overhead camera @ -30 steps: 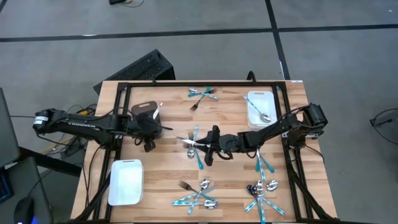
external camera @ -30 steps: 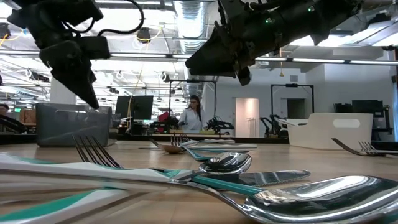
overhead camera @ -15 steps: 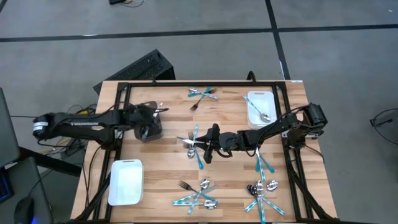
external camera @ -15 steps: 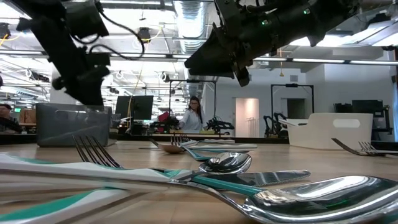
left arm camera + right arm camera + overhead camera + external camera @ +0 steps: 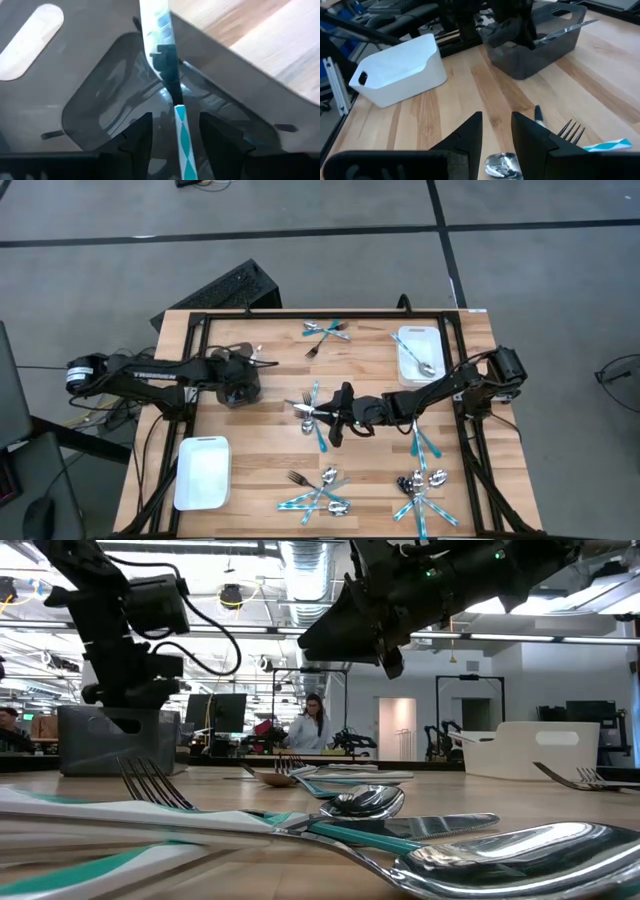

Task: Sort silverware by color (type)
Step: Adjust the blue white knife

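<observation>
1. The left gripper [image 5: 172, 137] hangs over the dark bin [image 5: 238, 376] at the left of centre in the high view. Its fingers [image 5: 137, 137] are spread apart, clasping nothing.
2. Between those fingers a teal-handled knife [image 5: 165, 75] leans on the bin's wall, handle down inside, blade poking over the rim. Its lower end is cut off by the frame's bottom edge.
3. From above, the arm covers most of the bin, so its contents cannot be read there.
4. The right gripper [image 5: 338, 418] sits mid-table over a crossed cluster of cutlery [image 5: 310, 410]. Its fingers [image 5: 470, 135] stand parted with nothing between them.
5. A spoon bowl [image 5: 502, 165] lies below the gap, half hidden by the fingers, with a fork [image 5: 570, 132] beside it.
6. More silverware lies along the frame's bottom [image 5: 325, 492] and top [image 5: 325, 332], too small to sort piece by piece.
7. One white bin [image 5: 203, 472] sits lower left, another [image 5: 417, 352] upper right holding a spoon.
</observation>
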